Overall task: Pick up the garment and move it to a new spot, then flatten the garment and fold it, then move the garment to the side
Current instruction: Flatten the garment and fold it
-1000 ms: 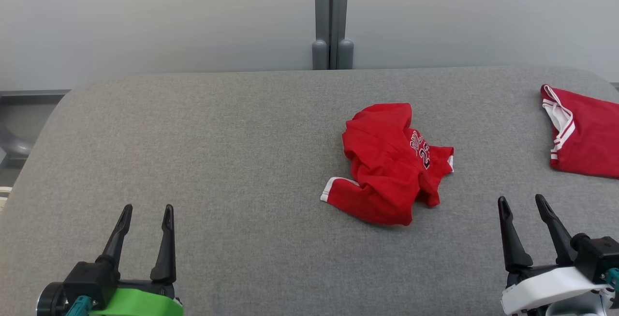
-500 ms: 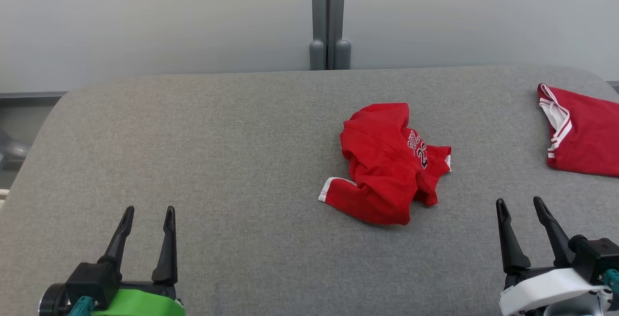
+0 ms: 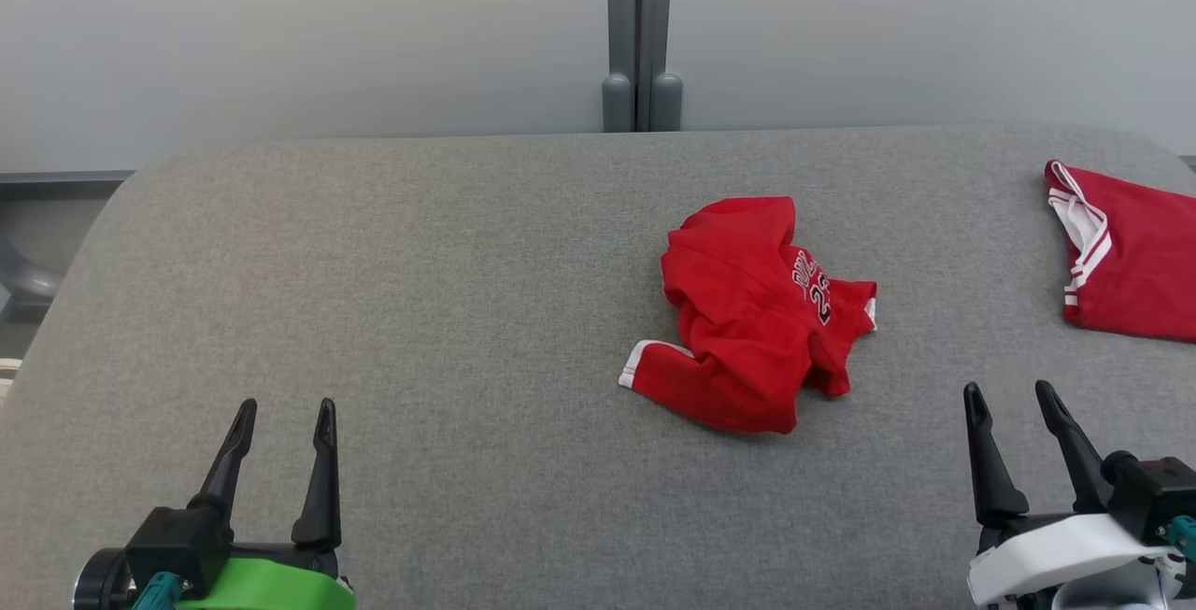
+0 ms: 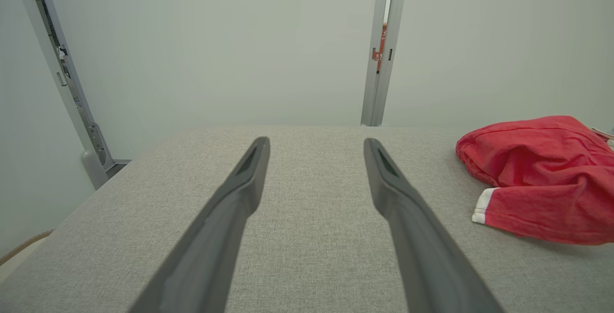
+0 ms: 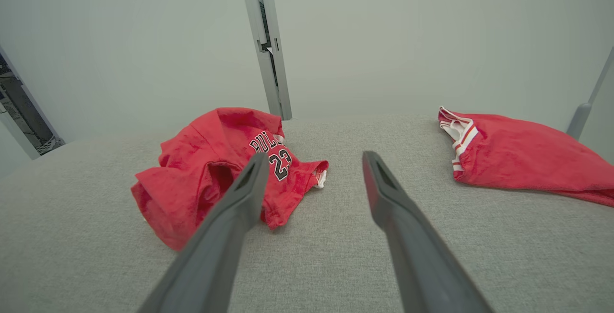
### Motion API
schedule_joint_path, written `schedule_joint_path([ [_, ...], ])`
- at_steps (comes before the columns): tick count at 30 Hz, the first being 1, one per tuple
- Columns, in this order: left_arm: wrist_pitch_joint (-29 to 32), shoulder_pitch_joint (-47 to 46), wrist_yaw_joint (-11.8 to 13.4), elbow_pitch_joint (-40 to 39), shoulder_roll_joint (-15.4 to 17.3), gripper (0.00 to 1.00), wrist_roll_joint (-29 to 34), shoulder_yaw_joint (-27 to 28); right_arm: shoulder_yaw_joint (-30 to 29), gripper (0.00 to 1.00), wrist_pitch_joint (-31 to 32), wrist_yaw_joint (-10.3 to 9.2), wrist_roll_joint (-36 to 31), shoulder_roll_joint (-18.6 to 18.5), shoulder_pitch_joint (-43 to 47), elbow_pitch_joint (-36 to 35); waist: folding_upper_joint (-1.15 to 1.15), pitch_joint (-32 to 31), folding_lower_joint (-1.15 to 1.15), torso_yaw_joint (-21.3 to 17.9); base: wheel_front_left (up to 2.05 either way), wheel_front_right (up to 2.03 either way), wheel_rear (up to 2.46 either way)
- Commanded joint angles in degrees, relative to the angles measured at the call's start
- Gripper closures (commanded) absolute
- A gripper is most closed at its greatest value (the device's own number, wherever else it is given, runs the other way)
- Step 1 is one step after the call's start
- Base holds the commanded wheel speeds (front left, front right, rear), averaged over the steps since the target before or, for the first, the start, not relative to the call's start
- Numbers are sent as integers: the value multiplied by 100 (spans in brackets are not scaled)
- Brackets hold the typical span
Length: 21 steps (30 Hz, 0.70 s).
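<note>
A crumpled red garment (image 3: 747, 316) with white trim and the number 23 lies in a heap right of the middle of the grey padded table (image 3: 420, 292). The left wrist view has it at the right edge (image 4: 537, 179), and in the right wrist view it lies ahead and to the left (image 5: 211, 169). My left gripper (image 3: 285, 409) hovers open at the lower left, far from the heap. Open too, my right gripper (image 3: 1009, 393) stands at the lower right, a little right of and nearer than the garment. Nothing is between either pair of fingers.
A second red piece of clothing with white stripes (image 3: 1131, 255) lies flat at the table's far right edge, also in the right wrist view (image 5: 518, 159). A pale wall with a grey vertical post (image 3: 640, 31) stands behind the table.
The whole head view sways slightly left, then back, so the camera moved. Garment and both grippers keep their places.
</note>
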Motion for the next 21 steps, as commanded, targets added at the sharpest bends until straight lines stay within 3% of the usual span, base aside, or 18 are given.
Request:
schedule_joint_path([
  [1, -17, -36, -17, 6, -20, 0, 6, 27, -19, 0, -26, -10, -2, -25, -107, 46, 0, 11, 0, 6, 0, 0, 0],
  [10, -17, -204, -45, 34, -120, 0, 100, -17, 111, 0, 88, -10, -96, -371, -1014, 501, 0, 213, 0, 124, 0, 0, 0],
  [21, -17, -650, -54, 4, -381, 0, 305, -172, 391, 0, 303, -10, -59, -1065, -2732, 1791, 0, 1050, 0, 526, 0, 0, 0],
])
